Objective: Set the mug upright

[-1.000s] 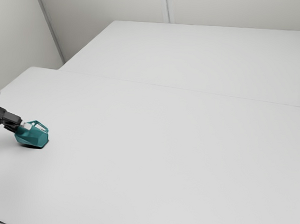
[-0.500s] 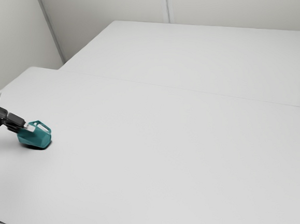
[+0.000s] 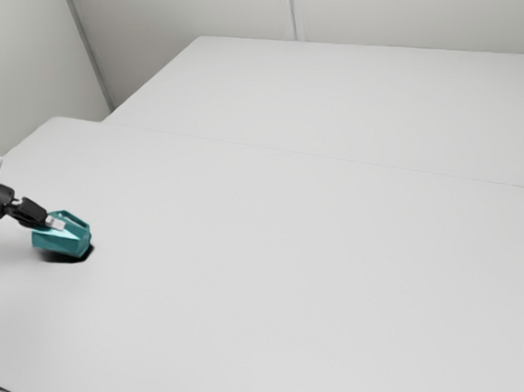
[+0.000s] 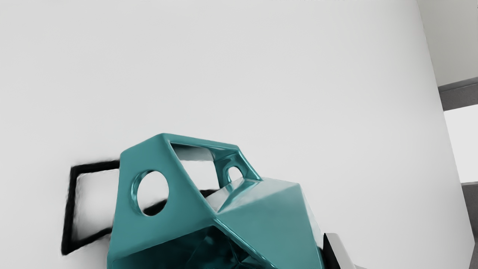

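Exterior view: mug (image 3: 62, 239) sits between eight and nine o'clock on the surface's (image 3: 283, 270) face, still tipped over, not upright. Hand (image 3: 57, 224) reaches it from about ten o'clock and overlaps its upper side. Against one second ago, both have shifted a little toward three o'clock, moving together. The dark shadow (image 3: 89, 256) beneath, earlier a thin band, now spills past the mug toward four o'clock. My reading: the mug has begun to tilt or come slightly off the surface, though actual clearance cannot be confirmed. Wrist view: the mug lies close in front of the hand, its mouth (image 4: 194, 248) on the side nearer the hand, its handle (image 4: 145, 158) farther out; part of a dark outline on the surface stands beyond the handle. Hand state: how far open it is, and whether it truly has hold of the mug, I cannot tell. The joint shift would suit a grip or a push equally. For the task: motion noted, but the mug has yet to be brought onto its base.
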`<state>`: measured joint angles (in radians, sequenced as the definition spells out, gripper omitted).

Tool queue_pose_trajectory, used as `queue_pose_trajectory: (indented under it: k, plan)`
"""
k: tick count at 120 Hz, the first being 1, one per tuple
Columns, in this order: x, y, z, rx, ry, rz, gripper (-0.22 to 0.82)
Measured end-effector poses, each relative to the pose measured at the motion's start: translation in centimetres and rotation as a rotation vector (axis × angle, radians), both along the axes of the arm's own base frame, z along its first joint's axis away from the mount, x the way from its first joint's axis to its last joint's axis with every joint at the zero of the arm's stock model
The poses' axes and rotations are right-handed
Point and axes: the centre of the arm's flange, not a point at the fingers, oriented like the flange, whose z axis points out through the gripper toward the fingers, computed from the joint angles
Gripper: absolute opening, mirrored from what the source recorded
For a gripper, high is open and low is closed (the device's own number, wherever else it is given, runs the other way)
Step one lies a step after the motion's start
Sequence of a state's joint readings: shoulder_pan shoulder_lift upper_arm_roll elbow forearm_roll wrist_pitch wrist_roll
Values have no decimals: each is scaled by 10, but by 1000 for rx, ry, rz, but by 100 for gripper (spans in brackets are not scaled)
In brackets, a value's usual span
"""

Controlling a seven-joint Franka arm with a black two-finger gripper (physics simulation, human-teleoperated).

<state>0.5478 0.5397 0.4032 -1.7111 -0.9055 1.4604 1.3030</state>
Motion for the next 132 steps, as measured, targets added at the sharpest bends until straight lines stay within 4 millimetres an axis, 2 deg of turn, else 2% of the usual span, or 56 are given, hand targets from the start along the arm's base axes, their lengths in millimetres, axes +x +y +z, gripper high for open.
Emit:
queue_pose_trajectory:
  k: [20,30,42,58,67,79,94,105,121,132]
  plan:
    - [18,-14,17,5,-44,-18,-16]
    - [40,-35,34,10,-81,-54,-16]
    - [70,-80,61,39,-118,-126,-17]
    - [101,-165,93,141,-129,-260,-17]
    - [112,-210,101,239,-111,-347,-18]
    - [106,-253,99,390,-67,-442,-18]
    - [89,-291,99,576,-44,-534,-18]
    - [80,-310,108,705,-59,-581,-18]
    - [67,-337,103,840,-72,-636,-18]
    - [58,-336,96,907,-78,-624,-18]
